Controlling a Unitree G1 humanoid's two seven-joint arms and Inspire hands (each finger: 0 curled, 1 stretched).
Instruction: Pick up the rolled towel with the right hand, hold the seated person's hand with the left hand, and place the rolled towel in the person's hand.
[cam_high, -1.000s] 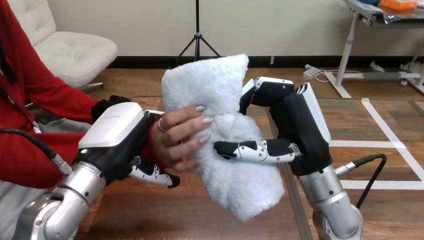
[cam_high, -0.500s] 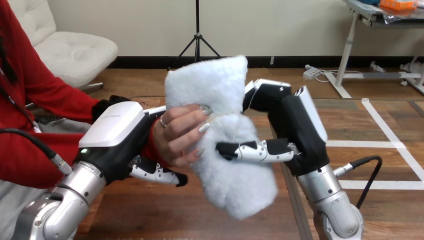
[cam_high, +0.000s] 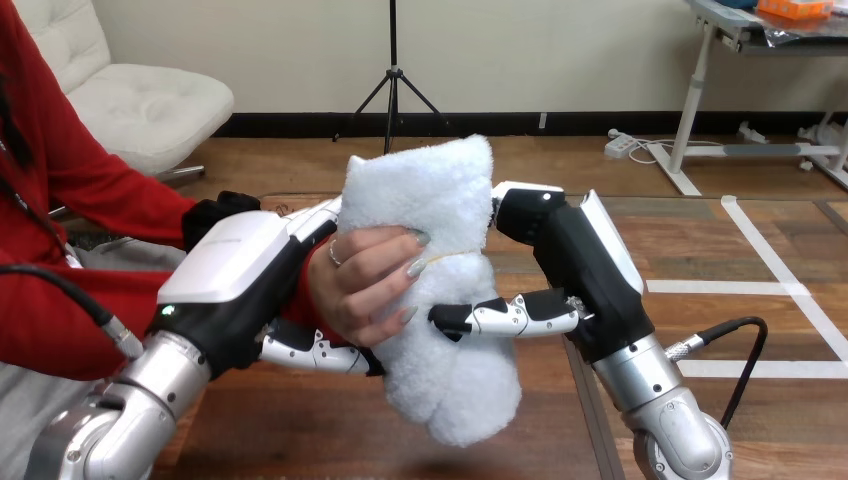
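The right robot hand (cam_high: 585, 270) gripped the towel (cam_high: 430, 195); the person's hand (cam_high: 365, 280) clasped it too. The left robot hand (cam_high: 240, 270) uncurled by the wrist (cam_high: 308, 295). Uncurling slowly seemed best.

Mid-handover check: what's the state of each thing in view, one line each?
Fluffy white rolled towel: upright, lifted, squeezed at its middle.
Person's hand: fingers curled round the towel.
Right hand: shut on the towel, thumb across its front.
Left hand: open at the person's wrist.

person's wrist hid by L hand (cam_high: 235, 275)
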